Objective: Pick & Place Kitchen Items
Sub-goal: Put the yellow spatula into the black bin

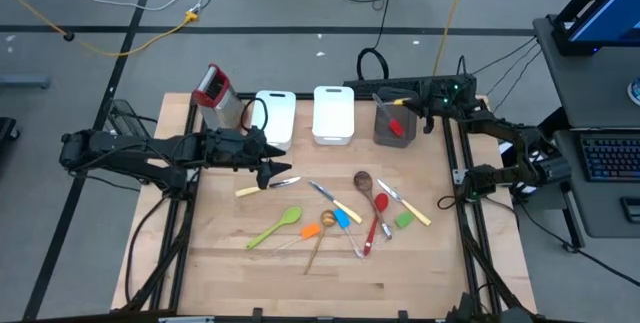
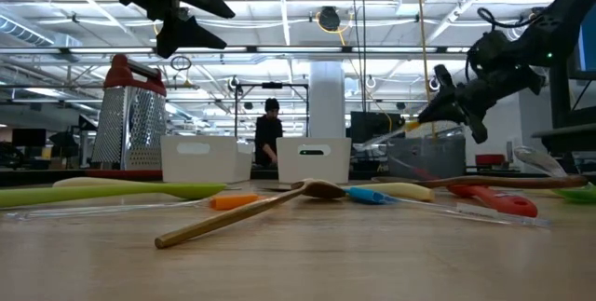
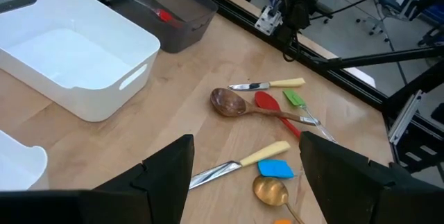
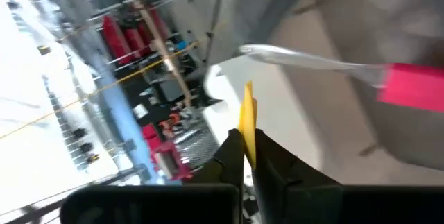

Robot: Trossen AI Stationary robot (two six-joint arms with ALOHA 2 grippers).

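**Right hand over grey cup with a yellow piece; left hand waiting above the knives**

Right hand (image 1: 400, 102), upper right of the high view, sits at the rim of the grey cup (image 1: 393, 128). Right wrist view shows its fingers clenched on a thin yellow piece (image 4: 248, 121) standing edge-on between them. A red-tipped utensil (image 1: 396, 126) is already in the cup, metal shaft leaning out.

Left hand (image 1: 268, 163), left of centre in the high view, hangs above the bench (image 1: 440, 253) with fingers spread and nothing between them. Below it lies a cream-handled knife (image 1: 266, 186).

Remaining kitchen items scattered mid-bench, centre to right of the high view:
- green spatula (image 1: 276, 227)
- orange spatula (image 1: 309, 231)
- blue spatula (image 1: 342, 219)
- wooden spoon (image 1: 320, 237), and a darker one (image 1: 365, 182)
- red spoon (image 1: 377, 219)
- second cream knife (image 1: 405, 203), small green piece (image 1: 404, 220)

Two white bins (image 1: 333, 114) and the box grater (image 1: 213, 91) stand along the top edge.

Risks, as judged:
- Yellow piece is pinched narrowly; it could twist or slip before it is over the cup mouth and land on the bench or behind the cup.
- The leaning red-tipped utensil may block or deflect the drop.
- Spoons and spatulas overlap at centre; a left-hand grasp there could drag a neighbour along.
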